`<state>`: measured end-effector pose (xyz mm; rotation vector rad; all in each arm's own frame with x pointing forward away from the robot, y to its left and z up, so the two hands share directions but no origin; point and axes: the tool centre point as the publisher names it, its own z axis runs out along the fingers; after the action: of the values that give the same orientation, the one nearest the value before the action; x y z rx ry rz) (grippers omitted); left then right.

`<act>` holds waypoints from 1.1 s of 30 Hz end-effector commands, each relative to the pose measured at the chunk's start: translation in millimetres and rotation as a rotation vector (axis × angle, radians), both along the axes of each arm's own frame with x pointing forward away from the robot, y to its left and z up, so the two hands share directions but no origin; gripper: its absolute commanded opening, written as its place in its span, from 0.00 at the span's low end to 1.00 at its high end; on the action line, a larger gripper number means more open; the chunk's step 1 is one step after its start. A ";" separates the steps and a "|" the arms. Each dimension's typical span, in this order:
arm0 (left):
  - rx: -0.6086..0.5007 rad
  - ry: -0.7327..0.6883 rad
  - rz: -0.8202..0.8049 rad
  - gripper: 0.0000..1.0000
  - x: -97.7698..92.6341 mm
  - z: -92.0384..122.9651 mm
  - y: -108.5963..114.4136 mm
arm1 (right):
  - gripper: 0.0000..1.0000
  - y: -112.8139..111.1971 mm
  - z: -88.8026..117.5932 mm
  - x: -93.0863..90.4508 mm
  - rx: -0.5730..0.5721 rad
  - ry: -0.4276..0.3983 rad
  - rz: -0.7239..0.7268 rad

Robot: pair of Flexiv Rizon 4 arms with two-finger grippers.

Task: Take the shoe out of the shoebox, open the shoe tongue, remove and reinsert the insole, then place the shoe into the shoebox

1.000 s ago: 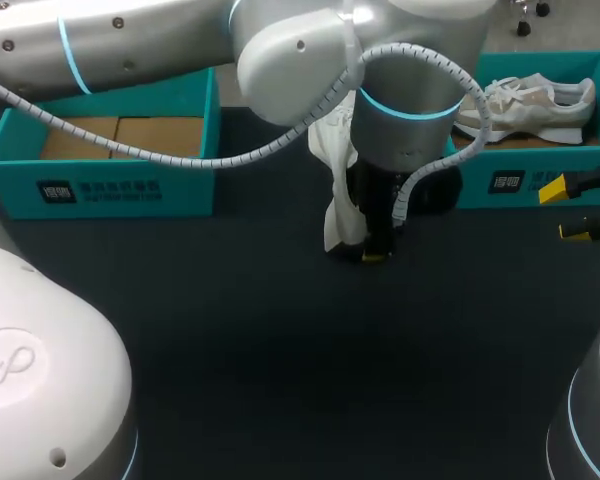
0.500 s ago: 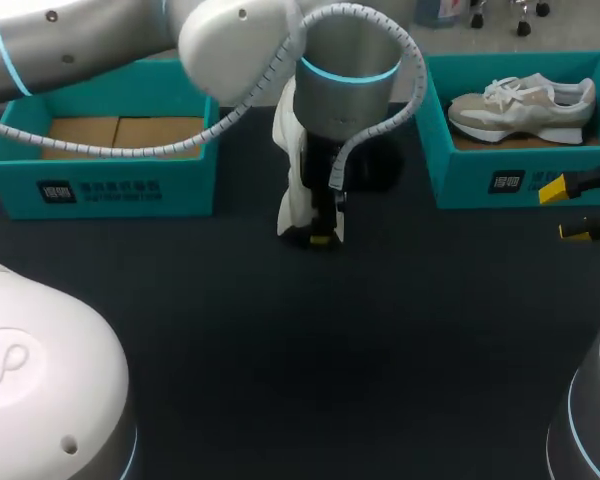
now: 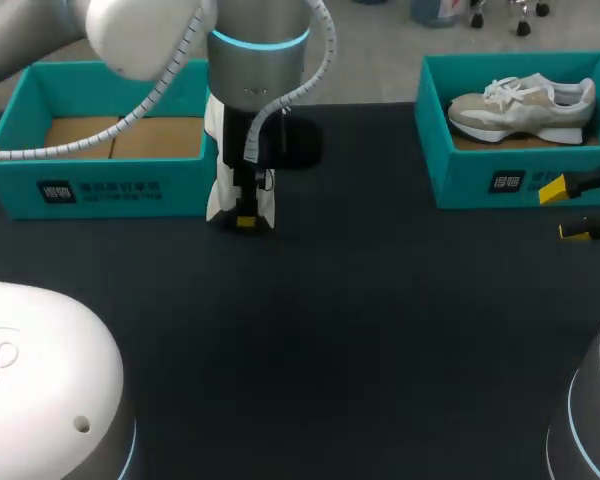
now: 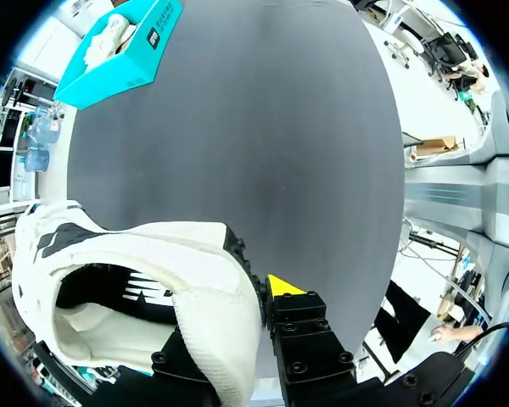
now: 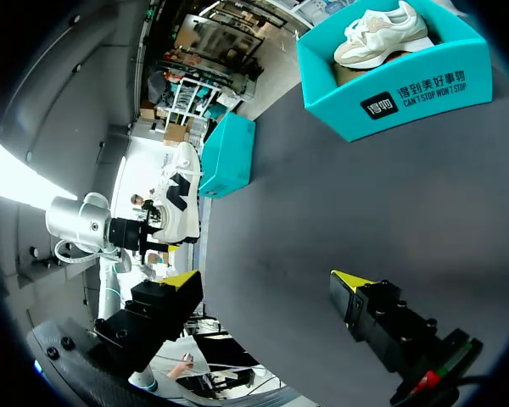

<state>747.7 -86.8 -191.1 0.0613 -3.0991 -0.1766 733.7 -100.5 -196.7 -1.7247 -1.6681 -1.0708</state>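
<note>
A white shoe [image 3: 218, 200] hangs sole-down from my left gripper [image 3: 245, 222], just in front of the right corner of the left teal shoebox [image 3: 100, 190]. In the left wrist view the left gripper [image 4: 259, 298] is shut on the shoe's [image 4: 136, 254] heel collar, with one finger hidden behind the fabric. The dark inside of the shoe shows. My right gripper [image 3: 565, 210] stands open at the table's right edge, its jaws [image 5: 267, 280] wide apart with nothing between them. From there the held shoe [image 5: 182, 191] shows far off.
The left shoebox holds only brown cardboard [image 3: 120, 135]. A second teal shoebox [image 3: 480, 180] at the back right holds a beige and white shoe [image 3: 525, 103]. The dark table [image 3: 360, 330] lies bare between the boxes and towards the front.
My left arm has carried the hanging shoe leftwards, from the gap between the shoeboxes to the left shoebox's right corner. The right gripper has not moved.
</note>
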 end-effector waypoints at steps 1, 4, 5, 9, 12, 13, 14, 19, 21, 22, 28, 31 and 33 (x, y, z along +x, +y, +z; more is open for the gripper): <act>-0.144 0.009 0.015 0.00 1.1 9.6 62.1 | 1.00 0.4 0.6 -1.4 -0.004 0.001 -0.002; -0.156 0.021 0.030 0.00 4.5 10.7 87.8 | 1.00 0.4 0.6 -1.4 -0.004 0.001 -0.002; -0.153 0.020 0.043 0.00 5.9 10.6 96.1 | 1.00 0.4 0.6 -1.4 -0.004 0.001 -0.002; -0.173 0.034 0.069 0.00 13.2 10.8 132.2 | 1.00 0.4 0.6 -1.4 -0.004 0.001 -0.002; -0.169 0.046 0.094 0.00 17.1 9.8 156.5 | 1.00 0.4 0.6 -1.4 -0.004 0.001 -0.002; -0.182 0.052 0.100 0.00 18.3 10.3 164.6 | 1.00 0.4 0.6 -1.4 -0.004 0.001 -0.002; -0.187 0.052 0.111 0.00 19.6 11.1 171.9 | 1.00 0.4 0.6 -1.4 -0.004 0.001 -0.002; -0.207 0.063 0.146 0.00 25.7 14.4 205.8 | 1.00 0.4 0.6 -1.4 -0.004 0.001 -0.002; -0.197 0.071 0.159 0.00 27.8 14.9 216.7 | 1.00 0.4 0.6 -1.4 -0.004 0.001 -0.002; -0.192 0.073 0.176 0.00 29.4 15.5 222.1 | 1.00 0.4 0.6 -1.4 -0.004 0.001 -0.002; -0.159 0.104 0.189 0.00 45.9 13.3 245.3 | 1.00 0.4 0.6 -1.4 -0.004 0.001 -0.002; -0.155 0.111 0.181 0.00 54.7 12.1 253.2 | 1.00 0.4 0.6 -1.4 -0.004 0.001 -0.002; -0.147 0.120 0.186 0.00 61.4 12.2 257.9 | 1.00 0.4 0.6 -1.4 -0.004 0.001 -0.002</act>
<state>801.4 162.9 -179.8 0.3207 -2.9670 -0.0248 733.7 -100.4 -196.6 -1.7247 -1.6681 -1.0708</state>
